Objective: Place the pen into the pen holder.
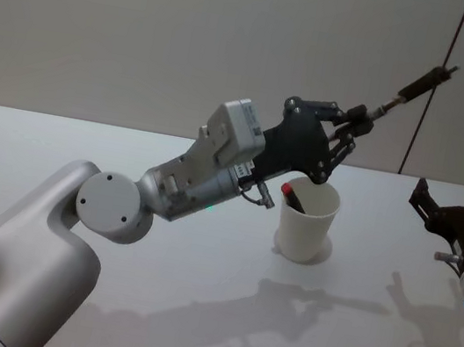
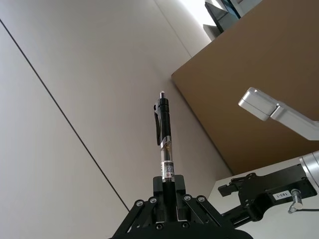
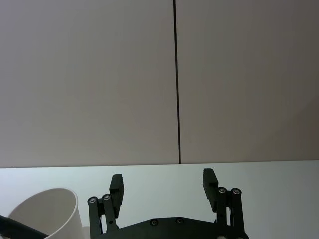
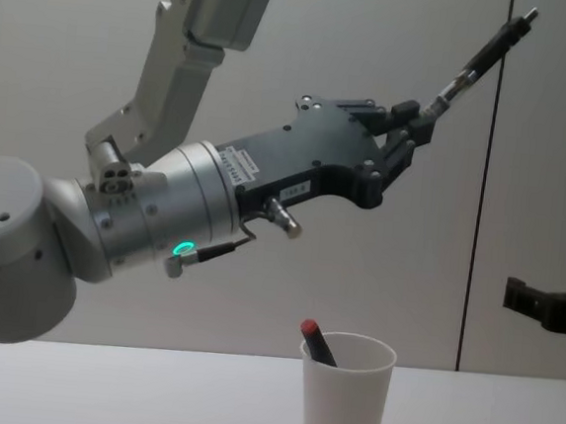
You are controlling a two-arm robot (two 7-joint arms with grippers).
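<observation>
The slim black pen with a clear barrel (image 1: 416, 84) is clenched by its tip end in my left gripper (image 1: 362, 117), slanting up and away from the plain white paper cup (image 1: 307, 222) straight below, my right gripper (image 1: 456, 216) idle, fingers spread.

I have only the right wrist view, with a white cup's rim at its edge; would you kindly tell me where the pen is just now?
Observer: The left gripper holds the pen by one end, in the air above the pen holder, its free end slanting up toward the robot's right.
Operator: Thank you; is the holder empty?
Observer: No, a red-capped pen leans inside against its left rim.
Operator: And where does my arm sit?
Observer: The right gripper hangs open off to the holder's right, apart from it.
</observation>
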